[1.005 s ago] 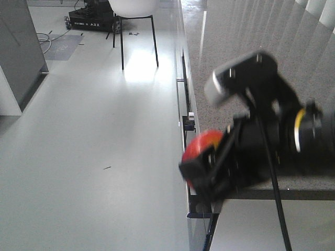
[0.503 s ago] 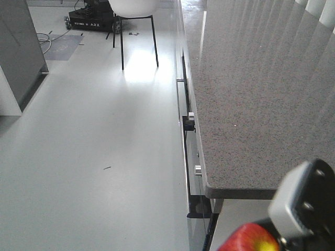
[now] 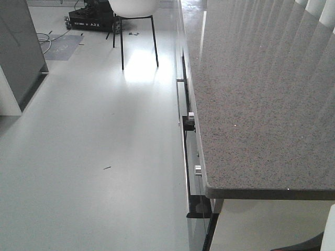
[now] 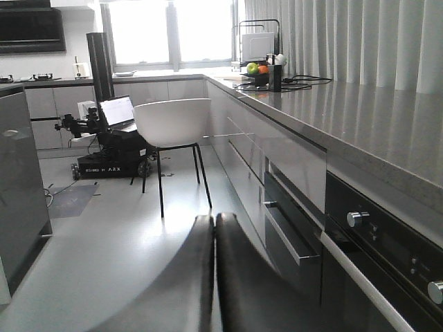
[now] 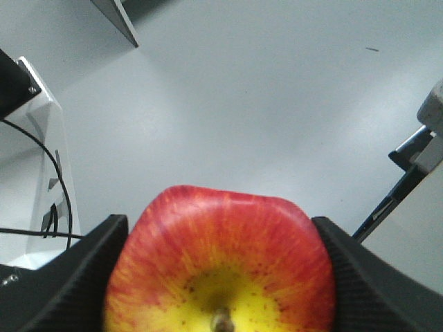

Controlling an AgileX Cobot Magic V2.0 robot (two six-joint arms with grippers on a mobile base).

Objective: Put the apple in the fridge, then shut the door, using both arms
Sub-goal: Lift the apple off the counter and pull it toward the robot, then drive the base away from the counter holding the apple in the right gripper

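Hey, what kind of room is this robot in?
Probably a home kitchen: a long stone counter, a built-in oven with knobs under it, and fruit at the counter's far end.

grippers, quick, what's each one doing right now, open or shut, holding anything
left gripper: closed, nothing between its fingers
right gripper: closed on the apple

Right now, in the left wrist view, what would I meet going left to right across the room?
Grey panel → black wheeled cart → white chair → drawer handle → oven knob.
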